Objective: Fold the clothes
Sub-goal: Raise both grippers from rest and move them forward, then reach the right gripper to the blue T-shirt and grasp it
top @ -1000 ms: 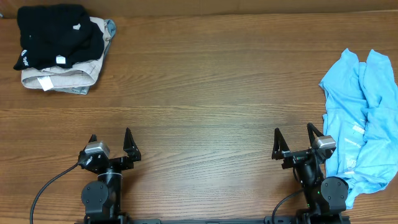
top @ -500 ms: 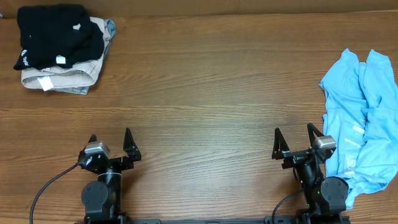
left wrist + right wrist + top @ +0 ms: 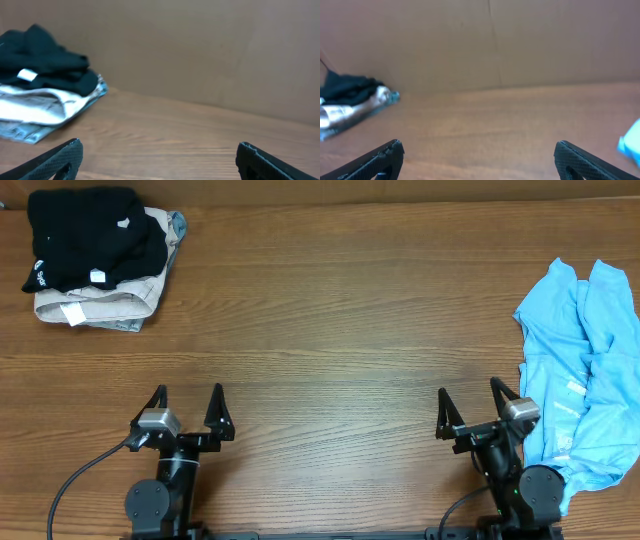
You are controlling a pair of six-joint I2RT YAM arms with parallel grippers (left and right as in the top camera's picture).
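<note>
Jaws wide, empty, on left gripper (image 3: 189, 398) and right gripper (image 3: 468, 398); blue T-shirt (image 3: 585, 350) crumpled just beside the latter's outer jaw.

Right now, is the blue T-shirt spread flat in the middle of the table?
No, the blue T-shirt lies crumpled in a heap at the right edge of the table.

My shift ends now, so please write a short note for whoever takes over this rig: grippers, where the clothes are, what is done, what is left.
Left gripper: open, empty, near the front edge of the table.
Right gripper: open, empty, beside the T-shirt.
T-shirt: sky-blue, crumpled at the table's right edge, not held.
Black garment on beige garment: folded, far left corner.
Done: nothing yet. Left: spread the T-shirt flat, then fold it.
</note>
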